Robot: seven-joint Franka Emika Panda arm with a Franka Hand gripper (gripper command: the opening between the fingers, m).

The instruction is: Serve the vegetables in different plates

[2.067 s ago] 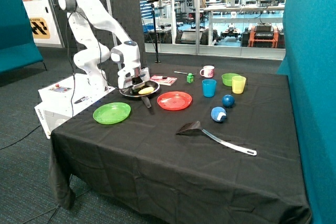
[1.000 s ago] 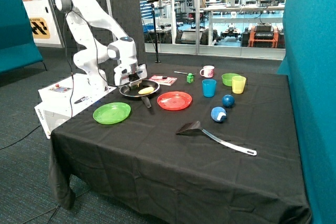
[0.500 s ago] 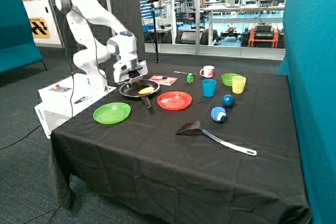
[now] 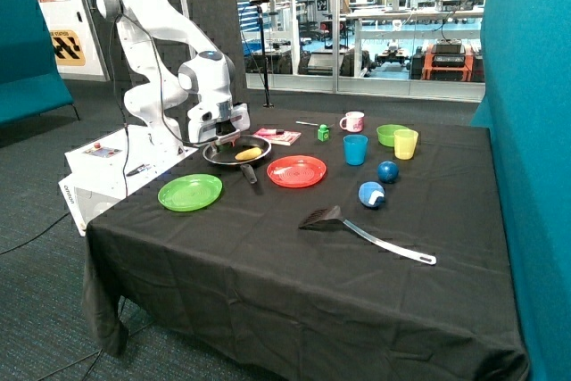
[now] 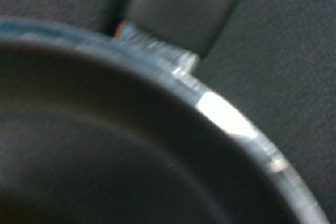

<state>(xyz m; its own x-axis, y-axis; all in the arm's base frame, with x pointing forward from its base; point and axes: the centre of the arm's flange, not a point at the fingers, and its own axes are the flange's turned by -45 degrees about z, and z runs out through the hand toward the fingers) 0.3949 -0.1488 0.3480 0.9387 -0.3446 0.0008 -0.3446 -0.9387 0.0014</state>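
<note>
The pale yellow oblong vegetable (image 4: 248, 154) lies in the black frying pan (image 4: 214, 157). The dark green vegetable is between my gripper's fingers. The bright green plate (image 4: 190, 192) and the red-orange plate (image 4: 297, 170) lie on the black cloth, both bare, on either side of the pan's handle. My gripper (image 4: 224, 137) hangs just above the pan's far rim, on the robot-base side, away from the yellow vegetable. The wrist view shows only the pan's rim (image 5: 226, 116) and part of its handle close up and black cloth beyond it.
Behind the pan lies a pink booklet (image 4: 278, 136). A green cube (image 4: 323, 133), mug (image 4: 353, 121), blue cup (image 4: 355, 149), yellow cup (image 4: 406, 143) and green bowl (image 4: 389, 134) stand at the back. Two blue balls (image 4: 371, 194) and a spatula (image 4: 335, 218) lie nearer the front.
The gripper has lifted out of the pan and moved from over the yellow vegetable toward the pan's far rim. The yellow vegetable and the plates have not moved.
</note>
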